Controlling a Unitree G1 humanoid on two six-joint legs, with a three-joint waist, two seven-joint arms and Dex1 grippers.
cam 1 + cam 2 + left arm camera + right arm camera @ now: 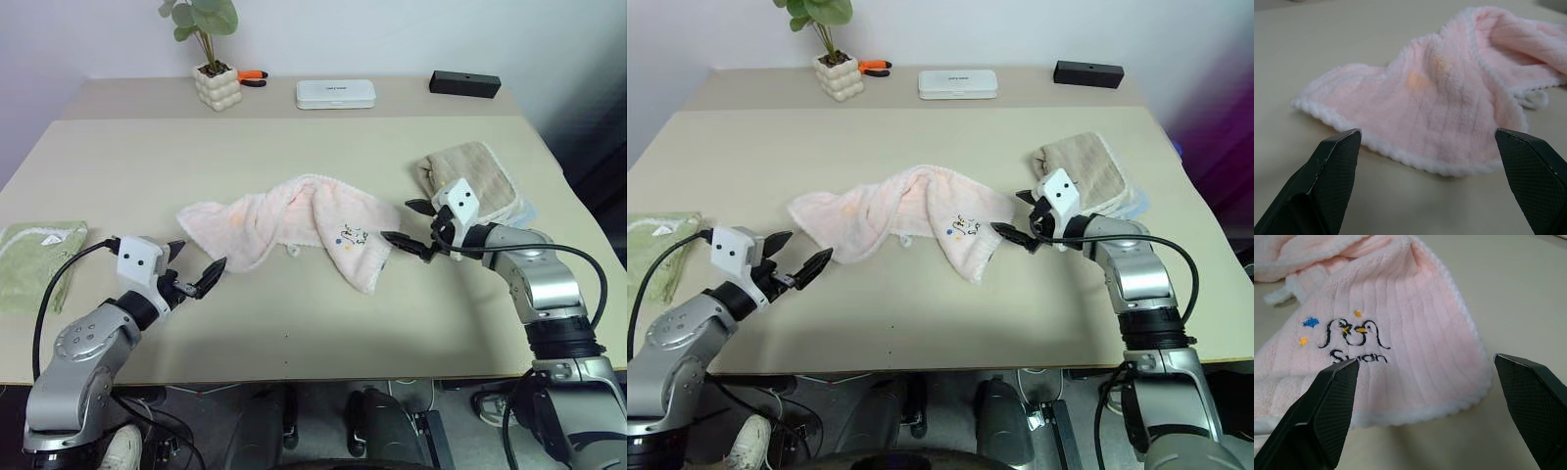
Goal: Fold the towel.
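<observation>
Roughly in the middle of the beige surface point(294, 323) lies the towel point(294, 220), pale pink and fluffy, bunched into a loose arch with its two ends spread toward either side. Its right end lies flat and shows a small dark embroidered motif point(1352, 335) of two birds with lettering beneath, plus tiny blue and yellow marks. A small white loop point(292, 252) pokes out from the lower edge near the middle.

The left gripper point(194, 266) hovers just off the towel's left end, jaws wide apart and holding nothing; in the left wrist view the white-trimmed edge sits between and beyond its two black fingers point(1327, 181). The right gripper point(409, 227) points at the towel's right end, jaws likewise spread and empty, the lower finger very near the hem; whether it touches cannot be told.

A folded tan towel point(480, 176) rests behind the right gripper, and a light green cloth point(34, 259) lies at the surface's left edge. Along the far side stand a potted plant point(214, 59), orange-handled pliers point(252, 77), a white case point(336, 94) and a black box point(464, 83).
</observation>
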